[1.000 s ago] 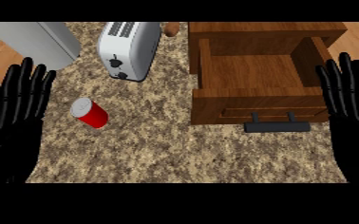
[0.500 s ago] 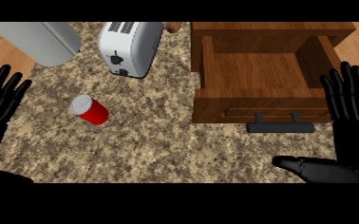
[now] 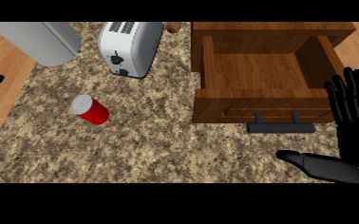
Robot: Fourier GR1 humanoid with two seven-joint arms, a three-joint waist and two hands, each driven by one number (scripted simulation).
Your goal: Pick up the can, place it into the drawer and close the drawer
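One hand: right hand (image 3: 345, 102) at right edge, fingers straight and spread, holding nothing
Left hand: gone from the left edge since earlier
Can (image 3: 90, 109): on counter, left, well apart from open drawer (image 3: 261, 71)
Room: bare counter between them

Red can (image 3: 90, 110), brown drawer (image 3: 263, 78), speckled counter (image 3: 161, 147).

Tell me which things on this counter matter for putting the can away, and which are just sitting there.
For the job:
- red can, standing on the counter
- wooden drawer, pulled open
- its black handle

Just sitting there:
- white toaster
- grey appliance at the top left
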